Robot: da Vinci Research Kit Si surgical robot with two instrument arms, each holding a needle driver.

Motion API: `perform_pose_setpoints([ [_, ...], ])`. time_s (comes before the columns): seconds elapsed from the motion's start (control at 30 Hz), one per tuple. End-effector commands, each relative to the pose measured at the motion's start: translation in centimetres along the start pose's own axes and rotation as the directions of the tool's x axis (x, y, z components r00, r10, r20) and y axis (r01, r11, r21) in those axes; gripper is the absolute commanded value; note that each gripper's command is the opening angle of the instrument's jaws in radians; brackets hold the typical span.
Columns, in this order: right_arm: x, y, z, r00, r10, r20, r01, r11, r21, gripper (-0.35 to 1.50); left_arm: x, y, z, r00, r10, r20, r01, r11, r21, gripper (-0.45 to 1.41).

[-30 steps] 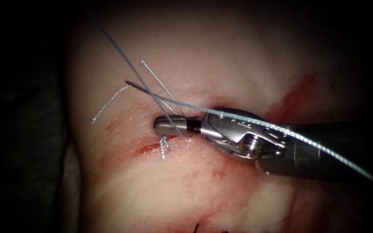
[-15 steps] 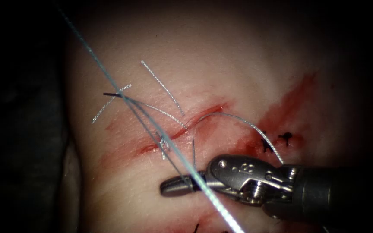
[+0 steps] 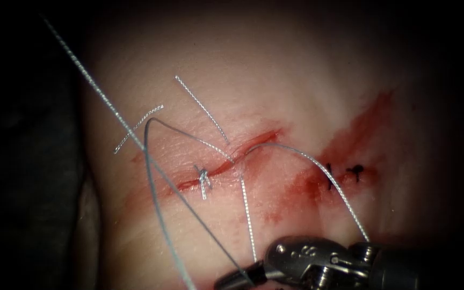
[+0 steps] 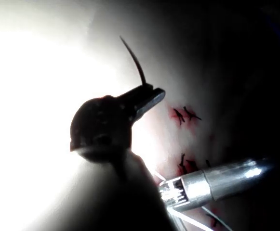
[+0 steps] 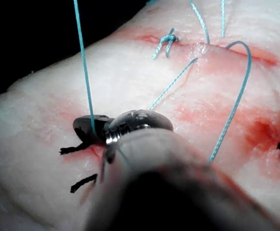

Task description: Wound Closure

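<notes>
Nearest the endoscope, the right tool [image 3: 237, 279] sits at the near edge of the tissue [image 3: 296, 80], below the cut [image 3: 226, 161]. Its jaws are clenched on the thread [image 3: 248, 215]; the right wrist view shows the same grip, the strand rising straight up from the closed tip [image 5: 89, 130].

From the jaws one strand climbs to the cut beside the knot [image 3: 203, 177]. A second strand arcs from the right side of the tool up and over to the cut's middle. A third runs up and left in a long loop, crossing a taut strand that leaves toward the upper left.

Red fluid [image 3: 350, 139] streaks the tissue on the right of the cut, with dark marks [image 3: 345, 174] near it. Two cut ends of thread [image 3: 200, 107] lie above the cut.

In the left wrist view the left tool [image 4: 147, 98] is off the tissue, jaws clamped on the needle [image 4: 135, 65] near one end of its curve. The rest of the needle stands free above the jaws, not in the tissue. The right tool's shaft [image 4: 217, 180] lies beyond it.
</notes>
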Motion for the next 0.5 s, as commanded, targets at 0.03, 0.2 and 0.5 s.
perform_pose_setpoints([
  [0.03, -0.05, -0.01, 0.0, 1.0, 0.015, 0.012, -0.014, 1.0, -0.006, -0.35, 0.02, -0.05, -0.02, 1.0, 0.004, -0.009, -0.004, 1.0, 0.011, -0.45],
  [0.2, -0.21, -0.06, -0.16, 0.998, 0.051, 0.049, -0.05, 0.999, -0.023, -0.35, 0.17, -0.08, -0.28, 0.998, 0.026, -0.052, -0.024, 0.999, 0.043, -0.45],
  [0.5, -0.39, -0.18, -0.42, 0.991, 0.108, 0.076, -0.106, 0.994, -0.029, -0.35, 0.3, -0.14, -0.56, 0.994, 0.055, -0.095, -0.045, 0.993, 0.105, -0.45],
])
